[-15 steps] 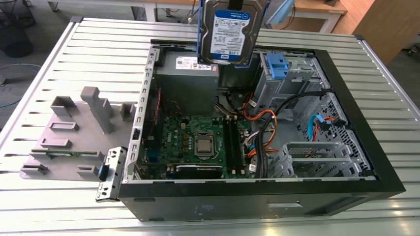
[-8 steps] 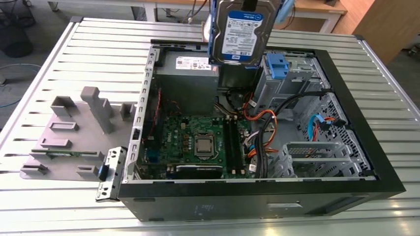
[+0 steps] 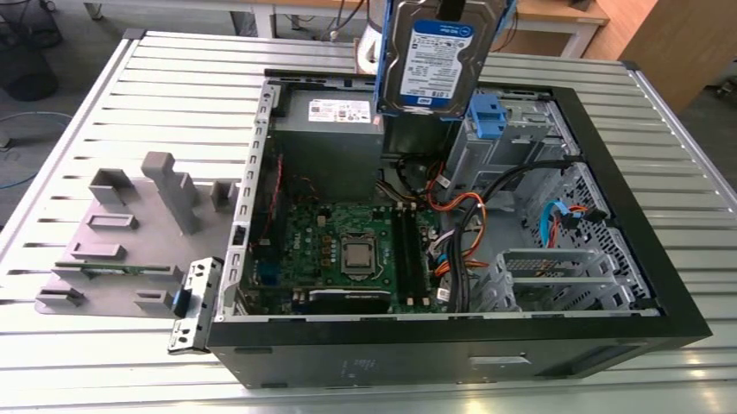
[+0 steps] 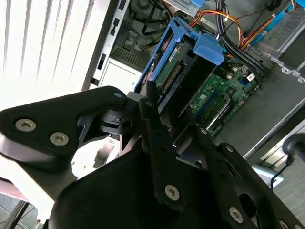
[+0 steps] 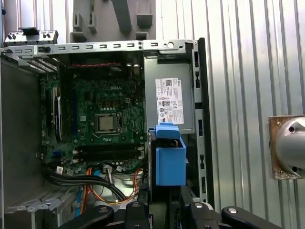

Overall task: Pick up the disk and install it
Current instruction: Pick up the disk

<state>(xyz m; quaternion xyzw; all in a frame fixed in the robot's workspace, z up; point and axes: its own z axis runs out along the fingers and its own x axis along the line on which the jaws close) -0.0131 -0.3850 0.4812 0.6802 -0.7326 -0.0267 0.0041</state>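
an open computer case (image 3: 461, 358) lies on the slatted metal counter (image 3: 92, 371), its green motherboard (image 3: 345, 246) beside a grey power supply (image 3: 331, 129). orange and black cables (image 3: 458, 207) run by it. a grey moulded fixture (image 3: 127, 233) sits at the exterior view's left.

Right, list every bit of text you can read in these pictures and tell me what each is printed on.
Little here can be quoted reliably.
Label on the disk: white-and-blue, print too small to read.
Sticker on the power supply: rows of print, too small to read.
Motherboard: white lettering, "DELL", the rest too small to read.
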